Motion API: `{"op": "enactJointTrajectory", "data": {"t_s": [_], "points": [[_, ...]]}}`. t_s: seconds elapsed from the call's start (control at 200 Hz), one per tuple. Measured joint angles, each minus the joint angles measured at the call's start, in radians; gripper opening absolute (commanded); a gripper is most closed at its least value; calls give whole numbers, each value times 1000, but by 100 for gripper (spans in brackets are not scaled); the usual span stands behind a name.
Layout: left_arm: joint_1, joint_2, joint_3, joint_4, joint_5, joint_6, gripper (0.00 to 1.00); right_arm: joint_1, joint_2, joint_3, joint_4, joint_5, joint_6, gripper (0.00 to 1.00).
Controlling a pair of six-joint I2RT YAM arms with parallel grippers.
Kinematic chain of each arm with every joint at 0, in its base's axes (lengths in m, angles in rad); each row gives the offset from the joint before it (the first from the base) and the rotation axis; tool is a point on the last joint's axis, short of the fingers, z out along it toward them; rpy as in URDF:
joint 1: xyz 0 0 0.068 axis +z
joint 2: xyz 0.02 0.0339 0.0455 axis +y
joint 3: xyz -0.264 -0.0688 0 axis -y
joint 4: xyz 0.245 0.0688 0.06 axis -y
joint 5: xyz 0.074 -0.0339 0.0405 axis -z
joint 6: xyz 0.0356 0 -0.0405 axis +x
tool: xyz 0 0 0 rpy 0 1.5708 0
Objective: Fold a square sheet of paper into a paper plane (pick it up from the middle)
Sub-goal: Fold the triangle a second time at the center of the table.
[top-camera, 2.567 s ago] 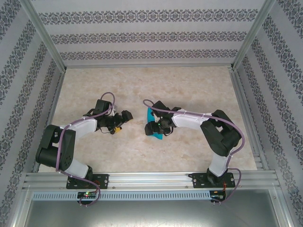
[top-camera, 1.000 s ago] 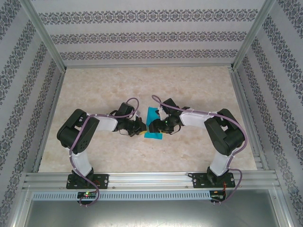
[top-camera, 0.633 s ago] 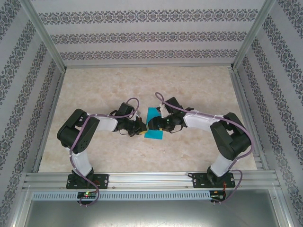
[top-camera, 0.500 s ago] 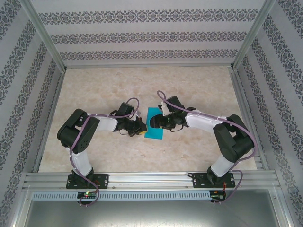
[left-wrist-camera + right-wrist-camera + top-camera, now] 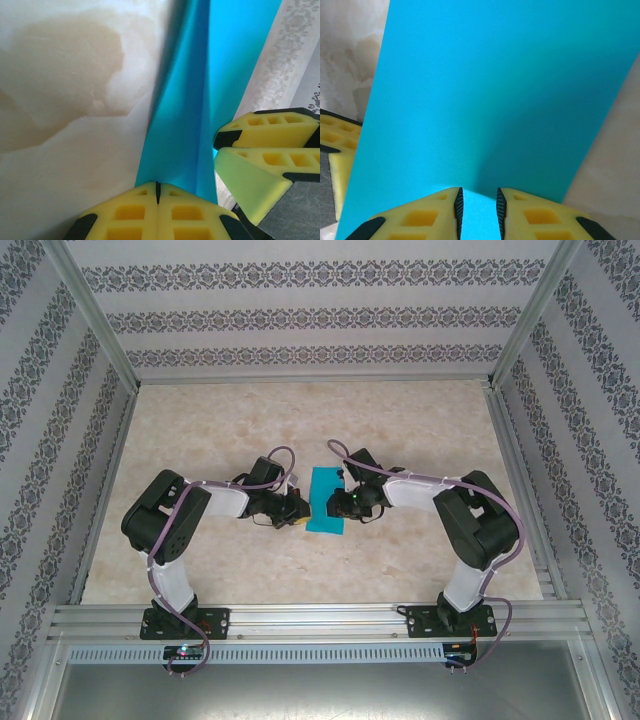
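Observation:
The square sheet of paper point(image 5: 325, 502) is teal-blue and sits mid-table between the two arms, bent up into a ridge rather than lying flat. My left gripper point(image 5: 296, 510) is at its left edge. In the left wrist view the left gripper point(image 5: 158, 184) is shut on the paper's point(image 5: 185, 125) near edge. My right gripper point(image 5: 337, 502) reaches in from the right. In the right wrist view the right gripper point(image 5: 477, 192) stands narrowly open, with the paper's point(image 5: 490, 90) raised fold running into the gap. The right gripper's fingers point(image 5: 265, 127) show beside the sheet.
The marble-patterned table point(image 5: 400, 430) is bounded by aluminium rails and patterned walls point(image 5: 300, 315). The arm bases sit on the near rail point(image 5: 320, 620). The left gripper's finger point(image 5: 335, 145) shows beyond the sheet's left edge in the right wrist view.
The right gripper's jaws have narrowed around the paper and the right arm has shifted slightly. More of the sheet now shows between the grippers. The left gripper has moved in and shut on the paper.

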Motion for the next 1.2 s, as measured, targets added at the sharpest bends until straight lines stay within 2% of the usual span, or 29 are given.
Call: {"op": "enactJointTrajectory", "data": {"t_s": [0.585,1.204], "points": [[-31,-3,0,79,60,-2,0,0,22,19,-6,2,0,20],[-31,-4,-5,259,80,-85,0,-19,22,17,-13,-4,24,13]]}}
